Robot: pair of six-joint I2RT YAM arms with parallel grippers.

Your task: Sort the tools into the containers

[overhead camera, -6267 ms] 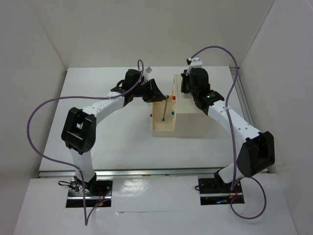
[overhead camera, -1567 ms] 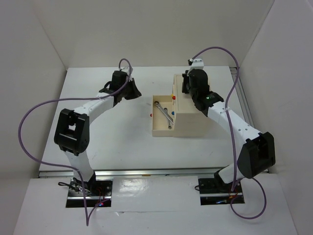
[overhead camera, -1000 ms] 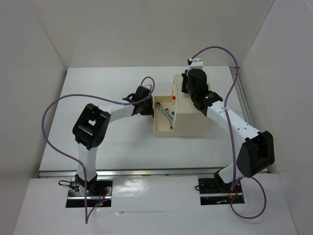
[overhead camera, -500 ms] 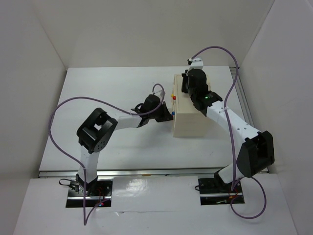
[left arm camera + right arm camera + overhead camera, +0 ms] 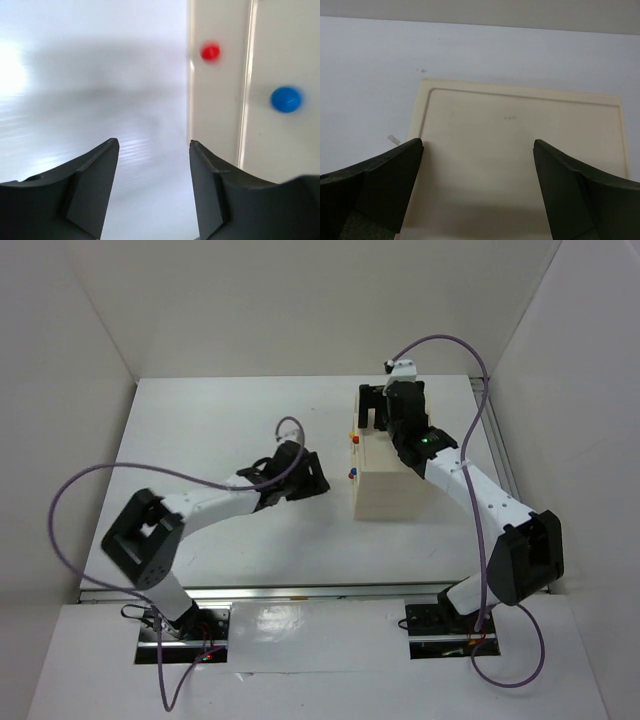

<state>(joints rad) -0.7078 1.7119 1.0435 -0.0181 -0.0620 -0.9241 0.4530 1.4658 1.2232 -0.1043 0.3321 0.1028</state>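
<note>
Left wrist: left hand point(image 5: 152, 144) wide, empty; drawers point(image 5: 217, 100), seemingly shut, close ahead, untouched.

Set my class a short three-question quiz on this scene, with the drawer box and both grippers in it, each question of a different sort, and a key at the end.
1. True or false: all drawers of the box are shut.
2. What does the left gripper hold? A. a wrench B. nothing C. a screwdriver
3. Fill in the missing word: the right gripper, fingers apart, hangs over the box's ___.

Key: 1 true; 2 B; 3 top.
</note>
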